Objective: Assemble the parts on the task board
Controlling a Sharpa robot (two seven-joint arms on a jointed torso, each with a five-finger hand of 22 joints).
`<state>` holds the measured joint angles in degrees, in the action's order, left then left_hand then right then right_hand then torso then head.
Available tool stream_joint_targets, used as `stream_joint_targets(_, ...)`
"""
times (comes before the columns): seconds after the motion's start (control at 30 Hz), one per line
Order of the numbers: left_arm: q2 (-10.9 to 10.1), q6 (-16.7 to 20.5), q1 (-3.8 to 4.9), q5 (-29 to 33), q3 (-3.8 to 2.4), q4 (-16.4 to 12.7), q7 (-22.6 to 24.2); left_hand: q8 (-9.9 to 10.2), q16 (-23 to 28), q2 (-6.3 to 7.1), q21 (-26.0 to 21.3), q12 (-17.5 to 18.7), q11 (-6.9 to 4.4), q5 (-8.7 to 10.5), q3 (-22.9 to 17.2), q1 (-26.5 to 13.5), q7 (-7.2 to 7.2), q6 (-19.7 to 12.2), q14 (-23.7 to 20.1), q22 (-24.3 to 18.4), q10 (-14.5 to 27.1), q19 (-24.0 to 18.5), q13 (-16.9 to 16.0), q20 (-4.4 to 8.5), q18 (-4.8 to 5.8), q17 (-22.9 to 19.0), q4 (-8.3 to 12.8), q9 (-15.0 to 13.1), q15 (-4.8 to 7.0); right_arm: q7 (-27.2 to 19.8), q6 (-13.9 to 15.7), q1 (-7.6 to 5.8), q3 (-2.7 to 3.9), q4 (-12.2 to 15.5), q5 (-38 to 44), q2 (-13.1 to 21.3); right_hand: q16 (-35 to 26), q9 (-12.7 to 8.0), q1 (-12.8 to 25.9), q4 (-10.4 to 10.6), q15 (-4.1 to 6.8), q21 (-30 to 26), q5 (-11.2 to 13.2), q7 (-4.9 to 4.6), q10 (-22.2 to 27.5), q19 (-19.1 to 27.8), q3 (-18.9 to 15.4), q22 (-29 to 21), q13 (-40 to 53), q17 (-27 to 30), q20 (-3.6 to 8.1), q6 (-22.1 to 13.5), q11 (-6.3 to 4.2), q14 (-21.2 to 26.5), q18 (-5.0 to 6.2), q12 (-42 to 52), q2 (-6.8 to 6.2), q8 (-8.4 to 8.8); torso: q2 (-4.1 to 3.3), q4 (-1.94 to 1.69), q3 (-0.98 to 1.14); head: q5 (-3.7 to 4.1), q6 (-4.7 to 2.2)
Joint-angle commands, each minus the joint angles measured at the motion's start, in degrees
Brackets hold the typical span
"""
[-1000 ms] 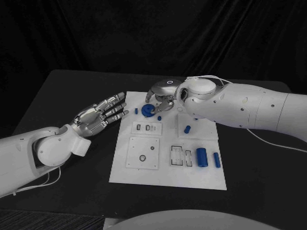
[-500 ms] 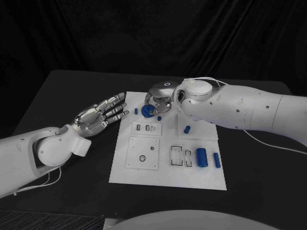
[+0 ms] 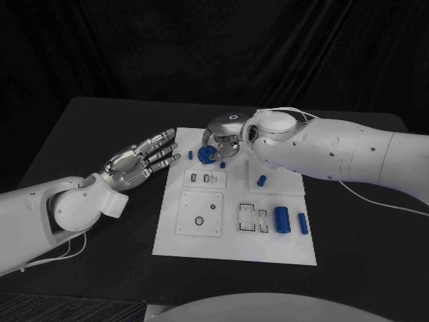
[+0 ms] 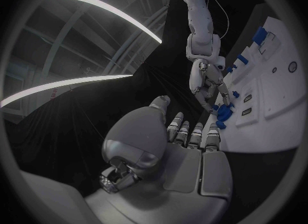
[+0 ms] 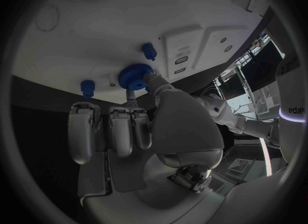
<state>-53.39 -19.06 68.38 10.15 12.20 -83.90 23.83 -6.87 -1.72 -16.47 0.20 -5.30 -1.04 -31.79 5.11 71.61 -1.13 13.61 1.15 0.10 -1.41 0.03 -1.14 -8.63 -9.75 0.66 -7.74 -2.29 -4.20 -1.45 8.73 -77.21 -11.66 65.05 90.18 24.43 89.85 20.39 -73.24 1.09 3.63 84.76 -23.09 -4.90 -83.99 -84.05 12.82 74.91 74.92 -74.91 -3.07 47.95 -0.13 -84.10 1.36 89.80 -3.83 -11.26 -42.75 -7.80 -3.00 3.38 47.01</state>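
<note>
A round blue part (image 3: 207, 155) at the far left corner of the task board (image 3: 236, 245) is pinched by the fingers (image 5: 132, 93) of the right hand (image 3: 224, 137), which is bent down over it. The left hand (image 3: 140, 161) is held flat beside the board's left edge, fingers apart and holding nothing. Against the earlier frames little has shifted; other blue parts are seen lying on the board upon the black counter (image 3: 98, 127).

Blue gear (image 3: 207, 155) partly behind right hand (image 3: 224, 137)
</note>
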Motion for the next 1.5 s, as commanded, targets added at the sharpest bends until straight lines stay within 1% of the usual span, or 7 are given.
stream_joint_targets(0.03,0.1,-0.9,-0.02,0.0,-0.05,0.0,0.5,-0.2,-0.3,0.03,-0.2,-0.2,0.21,-0.41,-0.1,-0.5,0.04,-0.2,-0.1,-0.1,0.2,0.0,0.0,-0.55,1.17,0.1,0.5,0.0,-0.52,-0.2,-0.5,0.45,-0.19,-0.1,0.4,0.1,0.2,1.3,-0.8,-0.5,-0.21,-0.2,-0.6,0.05,-6.0,-2.9,0.0,13.2,15.1,-15.1,0.09,0.7,0.01,-5.9,0.08,0.2,0.32,-0.5,0.02,-0.02,0.01,0.01,-0.03)
stream_joint_targets(0.2,0.2,-0.9,-0.02,0.0,-0.05,0.0,0.5,-0.2,-0.3,0.03,-0.2,-0.2,0.21,-0.41,-0.1,-0.5,0.04,-0.2,-0.1,-0.1,0.2,0.0,0.0,-0.55,1.17,0.1,0.5,0.0,-0.52,-1.4,2.5,0.46,-0.19,0.0,0.4,0.3,0.2,2.7,-0.5,-0.4,-0.26,0.1,-1.7,-0.07,-6.0,-3.0,0.1,13.3,15.1,-15.1,0.08,1.5,0.07,-5.9,0.01,0.2,0.52,-1.27,0.02,0.06,0.01,-0.28,-0.17)
stream_joint_targets(0.43,0.1,-1.0,-0.02,0.0,-0.05,0.1,0.4,-0.2,-0.3,0.03,-0.2,-0.2,0.21,-0.41,-0.1,-0.5,0.04,-0.2,-0.1,-0.1,0.2,0.0,0.0,-0.55,1.17,0.1,0.5,0.0,-0.52,-4.0,9.0,0.23,-0.19,0.2,0.4,0.8,0.2,5.1,0.5,0.2,-0.35,1.2,-4.9,-0.21,-6.0,-3.7,0.1,13.7,15.1,-15.1,0.01,3.0,0.2,-5.9,-0.29,0.2,0.32,-2.33,0.01,0.12,0.02,-0.52,-0.26)
stream_joint_targets(0.7,0.0,-1.0,-0.03,0.0,-0.05,0.2,0.3,-0.2,-0.3,0.03,-0.2,-0.2,0.21,-0.41,-0.1,-0.5,0.04,-0.2,-0.1,-0.1,0.2,0.0,0.0,-0.55,1.17,0.1,0.5,0.0,-0.52,-4.9,12.3,-0.74,-0.19,1.3,0.4,1.9,0.2,5.6,1.3,0.8,-0.41,1.7,-6.0,-0.31,-6.0,-4.0,0.1,13.9,15.1,-15.1,-0.04,3.4,0.29,-5.9,-0.42,0.2,0.1,-2.36,-0.04,0.1,0.09,-0.46,-0.32)
stream_joint_targets(0.93,0.1,-1.1,-0.03,0.0,-0.05,0.3,0.3,-0.2,-0.3,0.03,-0.2,-0.2,0.21,-0.41,-0.1,-0.5,0.04,-0.2,-0.1,-0.1,0.2,0.0,0.0,-0.55,1.17,0.1,0.5,0.0,-0.52,-5.3,14.9,-1.4,-0.18,2.2,0.4,2.8,0.2,5.9,1.7,1.1,-0.46,2.0,-7.0,-0.34,-6.0,-4.2,0.2,14.0,15.1,-15.1,-0.08,3.9,0.36,-5.9,-0.5,0.2,-0.09,-2.32,-0.01,0.13,0.05,-0.4,-0.29)
stream_joint_targets(1.13,0.0,-1.1,-0.03,0.0,-0.05,0.3,0.1,-0.2,-0.4,0.0,-0.2,-0.3,0.22,-0.44,-0.2,-0.5,0.04,-0.3,-0.1,-0.1,0.2,0.0,-0.1,-0.57,1.2,0.1,0.5,0.0,-0.56,-4.9,14.4,-1.79,-0.18,2.5,0.4,3.5,0.2,6.0,2.0,1.4,-0.51,2.1,-7.7,-0.41,-6.0,-4.2,0.4,14.0,15.1,-15.1,-0.11,4.0,0.41,-5.9,-0.51,0.2,-0.23,-2.04,0.02,0.2,0.01,-0.44,-0.24)
stream_joint_targets(1.5,0.0,-1.3,-0.03,0.0,-0.05,0.3,0.0,-0.2,-0.4,0.0,-0.2,-0.3,0.22,-0.44,-0.2,-0.5,0.04,-0.3,-0.1,-0.1,0.2,0.0,-0.1,-0.57,1.2,0.1,0.5,0.0,-0.56,-2.7,9.5,-1.9,-0.19,2.6,0.4,4.9,0.2,5.9,2.2,1.6,-0.56,1.7,-8.4,-0.5,-6.0,-4.0,0.7,13.8,15.1,-15.1,-0.17,3.6,0.48,-5.9,-0.41,0.2,-0.3,-1.45,0.03,0.16,0.04,-0.15,-0.25)
